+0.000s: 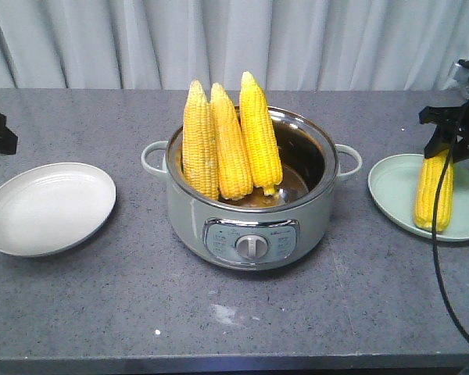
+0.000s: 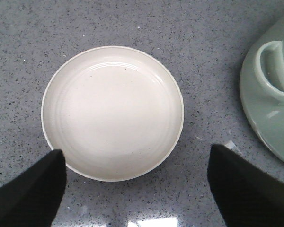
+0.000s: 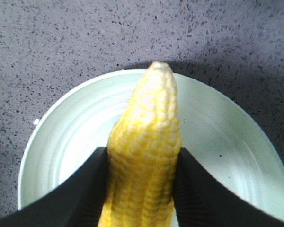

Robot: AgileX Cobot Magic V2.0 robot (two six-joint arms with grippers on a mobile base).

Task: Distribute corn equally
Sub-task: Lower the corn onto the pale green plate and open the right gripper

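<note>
My right hand (image 3: 142,158) pinches a cob (image 3: 149,118) over the green plate (image 3: 227,137) beneath it to set it down, while my left hand (image 2: 137,153) hovers spread above the white plate (image 2: 112,113).

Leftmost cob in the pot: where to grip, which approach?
Probably its upper half, above the pot rim, coming from above. The leftmost cob stands tip-up against the rim, base walled in. The middle cob crowds its right side, so the left gripper should close its fingers front-to-back.

Table (image 1: 78,312); pot (image 1: 250,226); white plate (image 1: 47,209); green plate (image 1: 391,187)
</note>
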